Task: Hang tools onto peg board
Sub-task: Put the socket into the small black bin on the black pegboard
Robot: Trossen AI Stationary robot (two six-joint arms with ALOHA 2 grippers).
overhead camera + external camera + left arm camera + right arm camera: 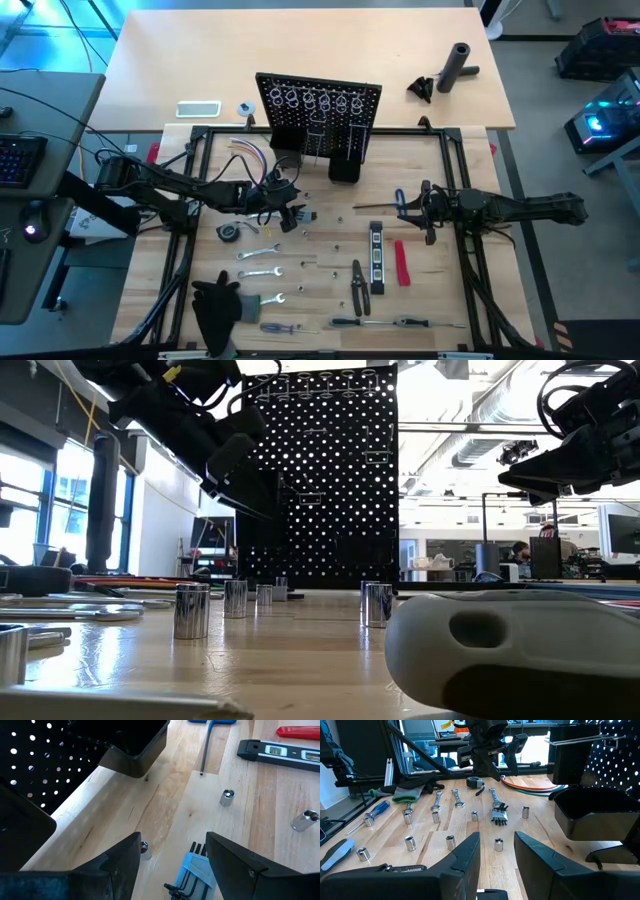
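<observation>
The left gripper (293, 215) hovers with fingers apart, empty, directly over the blue hex-key set (196, 872) lying on the surface in front of the peg board (318, 108), its keys pointing back toward the wrist. The right gripper (408, 207) waits farther off, fingers part-open, empty.

The black upright perforated peg board (318, 115) closes off the far middle of the wooden table (440, 290), and its small black bins (345, 165) jut toward the near side. Bare wood lies open between the bins and the black-silver level (376, 258). Small silver sockets (450, 841) stand scattered across the middle, with silver wrenches (258, 272) on the left. The left gripper (293, 218) hangs over a blue hex-key set (196, 870), blocking that spot from above.
</observation>
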